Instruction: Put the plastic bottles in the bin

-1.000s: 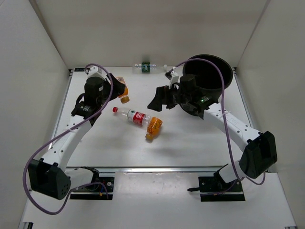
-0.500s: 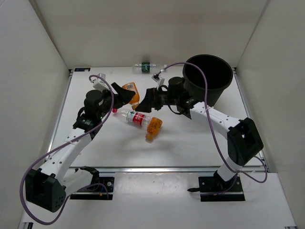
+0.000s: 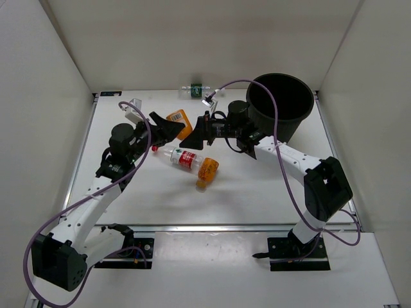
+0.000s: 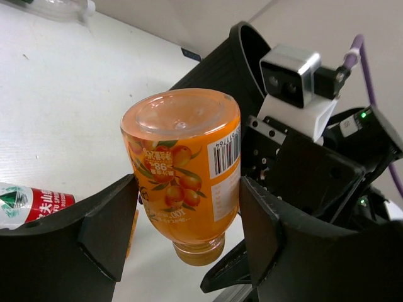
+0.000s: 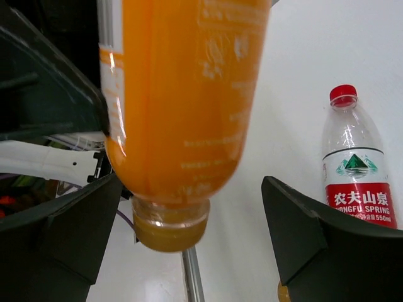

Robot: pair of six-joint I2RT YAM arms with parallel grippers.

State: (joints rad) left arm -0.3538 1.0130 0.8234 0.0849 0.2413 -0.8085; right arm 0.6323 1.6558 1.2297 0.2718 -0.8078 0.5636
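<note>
L gripper [image 4: 189, 207] is clenched round the body of a stubby orange bottle [image 4: 182, 163], held up off the surface [image 3: 257, 192] in the gap btw the two arms, left of the black bin [image 3: 313, 99]. R gripper [image 5: 192, 207] sits right against it, jaws spread either side of the same bottle. They're not pinching it, as the wrist view shows a clear gap on one side.

Looks like an arm-to-arm handover, since the bin stands on the R side. Next move, prob.: R gripper closes square on the body before L gripper lets go. The plastic is smooth and round, so a skewed pinch could let it twist out. Then swing over the bin rim and drop.

Lying on the surface: red-label bottle [image 3: 182, 157], second orange bottle [image 3: 207, 171] just beside it, and green-label bottle [image 3: 197, 89] at the far edge.
</note>
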